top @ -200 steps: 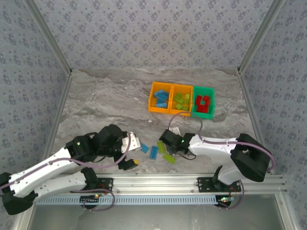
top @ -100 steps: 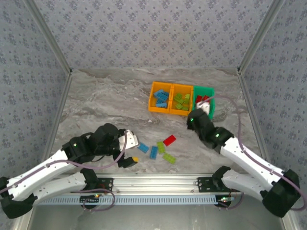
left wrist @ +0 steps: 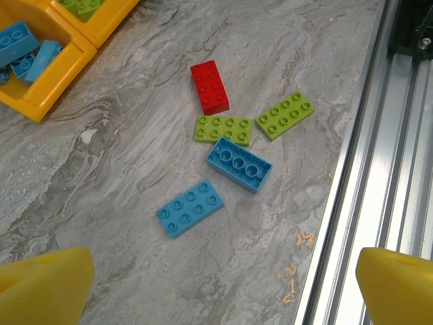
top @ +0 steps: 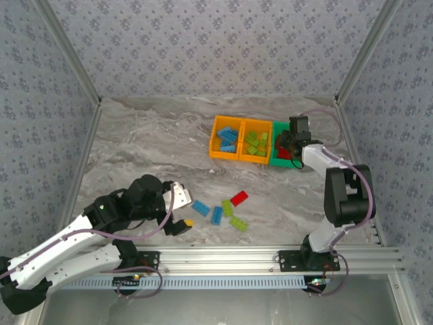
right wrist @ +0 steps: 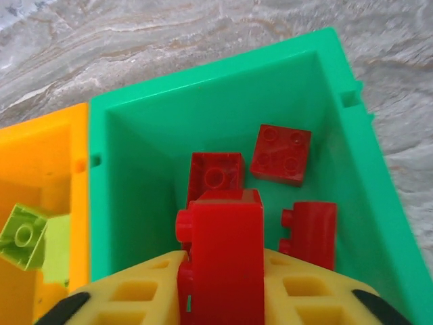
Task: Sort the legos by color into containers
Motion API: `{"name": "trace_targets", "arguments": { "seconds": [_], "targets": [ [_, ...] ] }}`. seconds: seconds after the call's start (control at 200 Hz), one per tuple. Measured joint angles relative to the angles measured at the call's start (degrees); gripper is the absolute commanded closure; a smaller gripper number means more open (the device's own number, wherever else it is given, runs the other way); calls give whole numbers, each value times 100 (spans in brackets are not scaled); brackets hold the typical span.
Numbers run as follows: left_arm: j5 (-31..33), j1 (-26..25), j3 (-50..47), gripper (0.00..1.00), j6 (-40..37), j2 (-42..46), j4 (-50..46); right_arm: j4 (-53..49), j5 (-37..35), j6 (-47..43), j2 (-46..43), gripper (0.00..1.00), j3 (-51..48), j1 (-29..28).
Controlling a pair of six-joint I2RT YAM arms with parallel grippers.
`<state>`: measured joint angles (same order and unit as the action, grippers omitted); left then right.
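My right gripper (right wrist: 223, 288) is shut on a red brick (right wrist: 224, 257), held on edge over the green bin (right wrist: 203, 81); three red bricks (right wrist: 281, 154) lie in that bin. In the top view that gripper (top: 287, 143) hangs above the green bin (top: 279, 161). Beside it stand an orange bin (top: 223, 156) with blue bricks and an orange bin (top: 256, 160) with lime bricks. My left gripper (left wrist: 220, 291) is open and empty, well above the table just short of the loose bricks: a flat blue one (left wrist: 191, 207), a blue one (left wrist: 239, 164), two lime ones (left wrist: 223, 129) (left wrist: 285, 115), and a red one (left wrist: 210, 87).
The aluminium rail (left wrist: 399, 135) runs along the table's near edge, close to the loose bricks. Metal frame posts (top: 74, 61) bound the marble table (top: 149, 142) at left and right, with patterned walls behind.
My right arm has carried a red brick from the loose pile near the front edge back to above the green bin. My left gripper has shifted slightly and stays open.
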<state>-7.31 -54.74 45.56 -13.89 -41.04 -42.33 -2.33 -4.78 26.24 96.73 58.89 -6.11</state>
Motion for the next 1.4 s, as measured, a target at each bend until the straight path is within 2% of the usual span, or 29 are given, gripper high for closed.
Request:
{"name": "trace_targets", "arguments": {
  "seconds": [0.13, 0.265, 0.36, 0.465, 0.58, 0.695, 0.839, 1.024, 1.234, 1.289, 1.399],
  "targets": [
    [-2, 13, 0, 1, 0, 0, 11, -92, 297, 68, 295, 47, 363, 114],
    [-42, 37, 0, 1, 2, -11, 11, -129, 382, 168, -199, 45, 273, 116],
    [-111, 37, 0, 1, 24, -68, 9, -173, 422, 295, -1167, 42, -229, 68],
    [-190, 37, 0, 1, 42, -107, 4, -197, 420, 474, -2612, 39, -1001, -136],
    [-260, 37, 0, 1, 42, -94, 4, -267, 457, 643, -3932, 38, -1762, -756],
    [-280, 44, 0, 1, 42, -63, 7, -667, 450, 739, -4441, 32, -2170, -1547],
    [-326, 66, 0, 1, 42, -63, 7, -1244, 295, 542, -4105, 18, -2210, -2614],
    [-350, 111, 0, 1, 44, -63, 9, -1703, 160, -68, -2789, 4, -2002, -3467],
    [-350, 168, 0, 1, 44, -66, 11, -1770, 352, -828, -1464, 2, -1648, -3783],
    [-363, 188, 0, 1, 46, -72, 11, -1781, 380, -984, -1215, 4, -1561, -3816],
    [-363, 188, 0, 1, 44, -133, 9, -1781, 420, -1185, -868, 15, -1432, -3851]
  ]
}}
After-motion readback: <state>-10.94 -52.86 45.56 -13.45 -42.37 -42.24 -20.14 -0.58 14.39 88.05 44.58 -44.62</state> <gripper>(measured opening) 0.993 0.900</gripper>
